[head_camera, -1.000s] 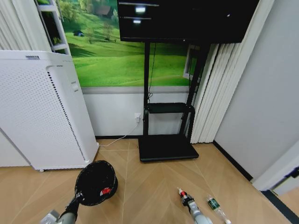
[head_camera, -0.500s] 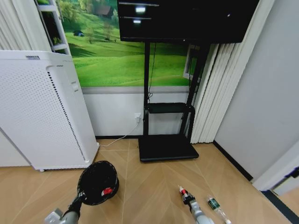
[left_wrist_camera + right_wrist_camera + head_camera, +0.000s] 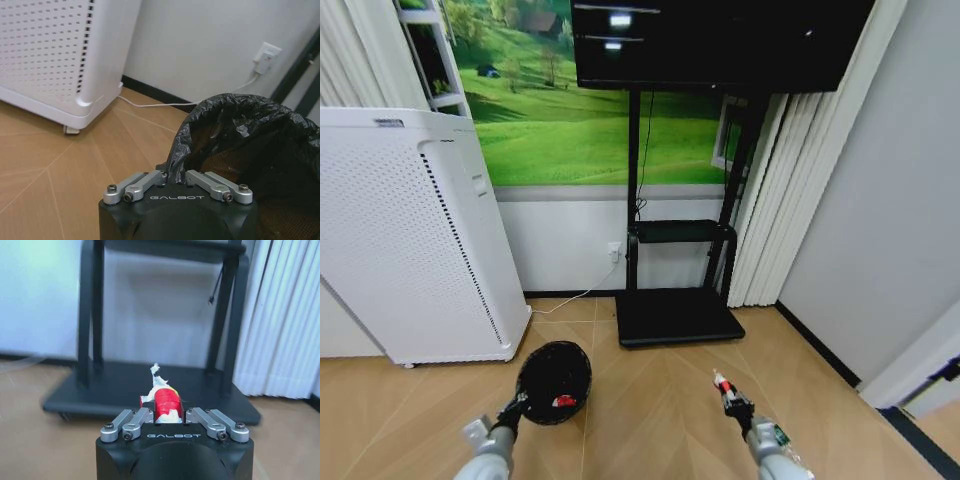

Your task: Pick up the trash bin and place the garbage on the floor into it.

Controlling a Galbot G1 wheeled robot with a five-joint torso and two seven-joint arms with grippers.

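Left gripper (image 3: 172,176) clamps bin (image 3: 555,382) rim; right gripper (image 3: 170,416) pinches red-white tube (image 3: 165,401) — centre it above the bin before release.

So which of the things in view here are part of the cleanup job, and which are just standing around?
Part of the job:
- trash bin, held at its rim by the left gripper
- red-and-white wrapper in the right gripper
- red piece inside the bin
- clear bottle on the floor

Just standing around:
- white perforated appliance
- black TV stand
- wall socket and cable
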